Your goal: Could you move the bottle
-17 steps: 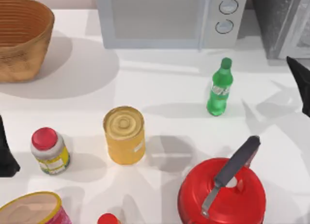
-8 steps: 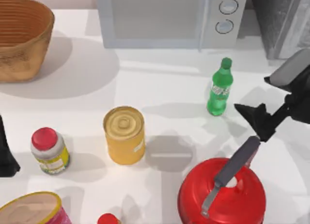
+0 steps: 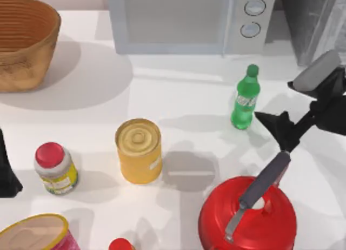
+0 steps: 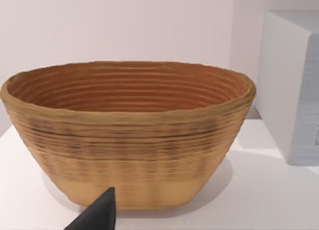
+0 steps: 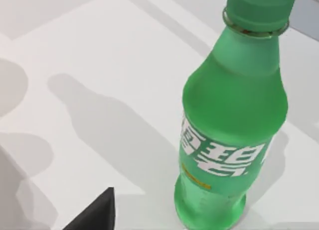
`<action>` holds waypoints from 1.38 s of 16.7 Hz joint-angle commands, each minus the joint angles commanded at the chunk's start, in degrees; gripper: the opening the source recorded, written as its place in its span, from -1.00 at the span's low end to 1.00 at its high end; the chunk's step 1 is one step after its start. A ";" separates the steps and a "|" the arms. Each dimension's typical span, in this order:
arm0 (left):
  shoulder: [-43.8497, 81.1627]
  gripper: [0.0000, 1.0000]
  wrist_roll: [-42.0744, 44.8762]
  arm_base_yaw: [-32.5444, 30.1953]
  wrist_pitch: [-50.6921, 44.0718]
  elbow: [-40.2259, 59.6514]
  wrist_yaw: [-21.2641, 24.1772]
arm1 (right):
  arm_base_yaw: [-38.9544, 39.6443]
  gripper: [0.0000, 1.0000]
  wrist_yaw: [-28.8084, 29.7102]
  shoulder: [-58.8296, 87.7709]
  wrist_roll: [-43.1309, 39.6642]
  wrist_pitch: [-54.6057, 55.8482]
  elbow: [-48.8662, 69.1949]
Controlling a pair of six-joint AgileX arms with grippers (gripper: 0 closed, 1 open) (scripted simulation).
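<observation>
The bottle (image 3: pixel 245 98) (image 5: pixel 232 120) is slim, translucent green plastic with a green cap and a white-and-green label band around its middle. It stands upright on the white table (image 3: pixel 184 98), right of centre, in front of the microwave (image 3: pixel 189 20) and apart from everything else.

The right gripper (image 3: pixel 281 132) sits just right of the bottle, near but not touching it, its dark fingers pointing left toward the bottle's lower half. How wide the fingers stand I cannot tell. In the right wrist view the bottle is close, with 1 dark fingertip (image 5: pixel 94 212) showing.

Compared with 0.5 s ago, the right gripper is a little closer to the bottle and slightly farther from the near edge; 1.0 s ago, just a dark part of that arm showed at the right edge. The bottle has not shifted.

The left gripper (image 3: pixel 6 169) is parked at the left edge; its wrist view faces the wicker basket (image 4: pixel 127 135) (image 3: pixel 24 41) in the far left corner.

A yellow can (image 3: pixel 139 150) stands near the middle, a red-capped jar (image 3: pixel 55 168) at near left, and a red kettle (image 3: pixel 248 212) at near right.
</observation>
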 joint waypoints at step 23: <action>0.00 1.00 0.00 0.00 0.00 0.00 0.00 | 6.99 -0.51 6.11 21.40 4.10 9.87 12.32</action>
